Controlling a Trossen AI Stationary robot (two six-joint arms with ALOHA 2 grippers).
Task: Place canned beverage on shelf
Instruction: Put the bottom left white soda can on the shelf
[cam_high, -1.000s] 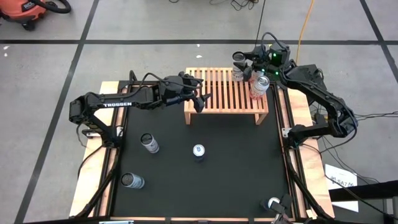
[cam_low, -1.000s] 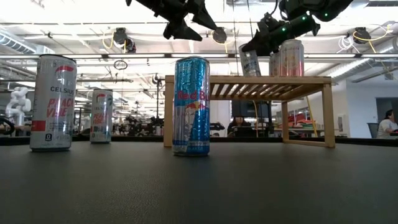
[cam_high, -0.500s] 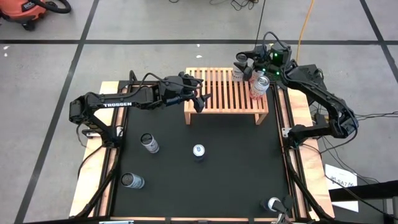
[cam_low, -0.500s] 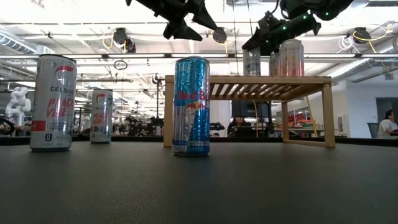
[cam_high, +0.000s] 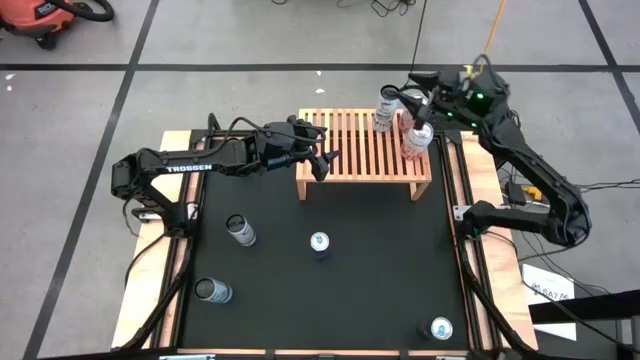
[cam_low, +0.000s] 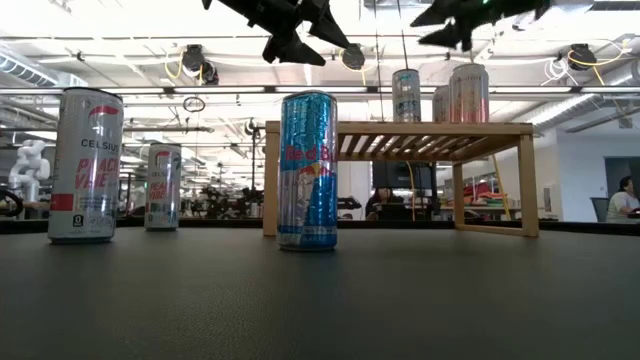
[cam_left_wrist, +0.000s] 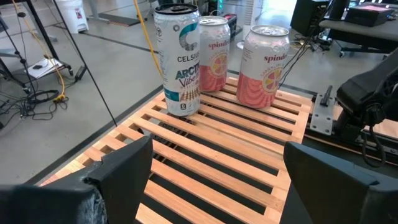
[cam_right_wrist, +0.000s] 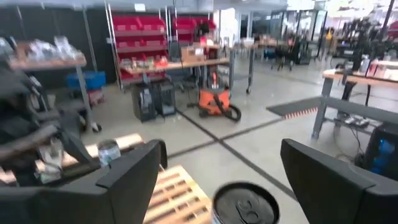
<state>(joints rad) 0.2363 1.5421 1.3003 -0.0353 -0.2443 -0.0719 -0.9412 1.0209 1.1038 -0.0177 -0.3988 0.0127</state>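
1. Right gripper (cam_high: 414, 100) hangs in the upper right of the overhead picture, above the far right corner of the shelf, fingers spread wide and holding nothing; its wrist view looks down on a dark can top between them.
2. Just under it stands the tall white-and-teal canned beverage (cam_left_wrist: 178, 59), upright on the slats and free of the fingers.
3. Beside that can, two pink-and-white cans (cam_left_wrist: 266, 65) stand upright, close together on the same far right end.
4. Left gripper (cam_high: 328, 160) hovers over the shelf's left end at centre frame, fingers wide apart, nothing in them.
5. The low light-wood slatted shelf (cam_high: 350, 150) sits at the back edge of the black mat (cam_high: 380, 270).
6. On the mat: a blue-and-silver can (cam_low: 308, 170) at centre, a white-and-red can (cam_low: 85, 165) at left, another white can (cam_low: 163, 186) behind it, one more can (cam_high: 441, 328) at the lower right of the overhead view.
7. Beyond: grey floor with black lines, an orange vacuum (cam_high: 45, 17) in the upper left corner, red bins on racks (cam_right_wrist: 161, 31), workbenches.
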